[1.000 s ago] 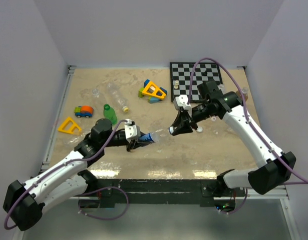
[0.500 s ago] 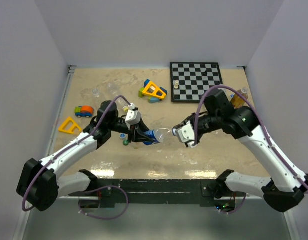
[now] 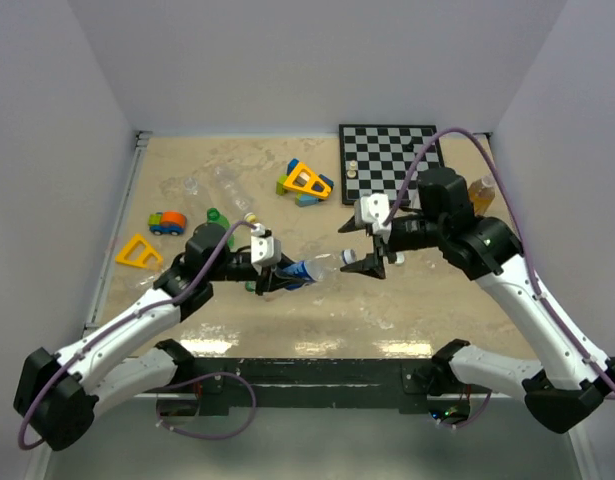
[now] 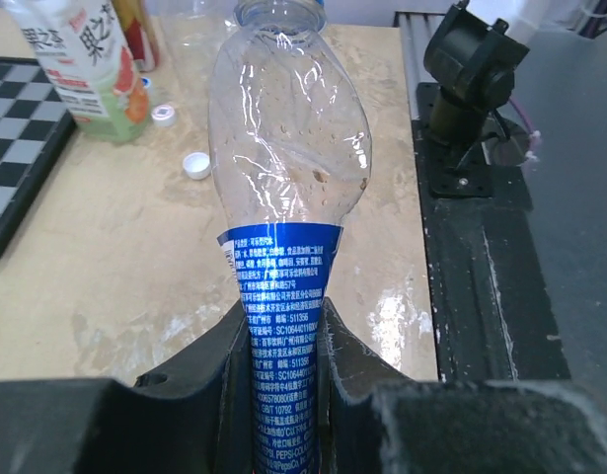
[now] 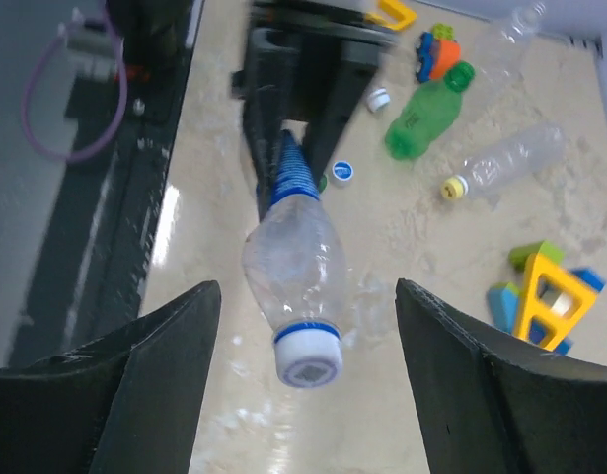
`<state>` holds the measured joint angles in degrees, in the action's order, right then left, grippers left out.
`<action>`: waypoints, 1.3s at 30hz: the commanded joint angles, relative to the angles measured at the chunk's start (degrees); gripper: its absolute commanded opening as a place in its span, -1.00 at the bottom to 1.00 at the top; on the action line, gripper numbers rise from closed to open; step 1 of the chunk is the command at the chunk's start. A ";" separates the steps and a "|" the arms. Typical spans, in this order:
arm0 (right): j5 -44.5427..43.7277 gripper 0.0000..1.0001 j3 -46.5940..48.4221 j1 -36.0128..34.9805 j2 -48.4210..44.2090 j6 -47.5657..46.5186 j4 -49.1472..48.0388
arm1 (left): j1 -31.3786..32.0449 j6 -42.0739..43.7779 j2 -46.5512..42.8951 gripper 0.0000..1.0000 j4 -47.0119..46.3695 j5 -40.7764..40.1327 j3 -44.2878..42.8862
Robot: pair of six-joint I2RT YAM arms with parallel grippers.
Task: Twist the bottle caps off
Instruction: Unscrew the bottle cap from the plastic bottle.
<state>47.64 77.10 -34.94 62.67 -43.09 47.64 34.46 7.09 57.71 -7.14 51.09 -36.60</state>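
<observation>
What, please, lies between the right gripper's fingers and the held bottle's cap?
Nothing: the right wrist view shows bare gaps between the white cap and both fingers.

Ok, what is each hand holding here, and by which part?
The left hand grips the clear bottle around its blue-labelled base end. The right hand holds nothing; it stands open at the bottle's white cap, not touching it.

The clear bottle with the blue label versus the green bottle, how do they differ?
The clear bottle is held off the table, pinched at its labelled end by the left fingers; the green bottle lies on the table, untouched. The clear bottle wears a white cap, the green bottle a green cap. Both are plastic and capped.
</observation>
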 commanded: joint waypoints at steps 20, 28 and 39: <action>-2.11 0.32 -8.90 6.29 1.75 52.23 -22.41 | 3.60 -0.50 -13.77 -1.00 -4.20 -19.27 6.45; 2.54 -0.07 -8.46 6.46 2.01 51.62 -22.94 | 3.60 -0.15 -13.59 -1.00 -3.76 -19.36 6.28; 12.81 -1.00 -6.79 6.73 2.36 34.44 -17.08 | 3.51 0.29 -13.42 -1.00 -3.41 -17.70 5.75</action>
<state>51.57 67.79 -27.70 65.19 4.58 27.14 37.95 7.25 44.25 -9.65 32.71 -30.09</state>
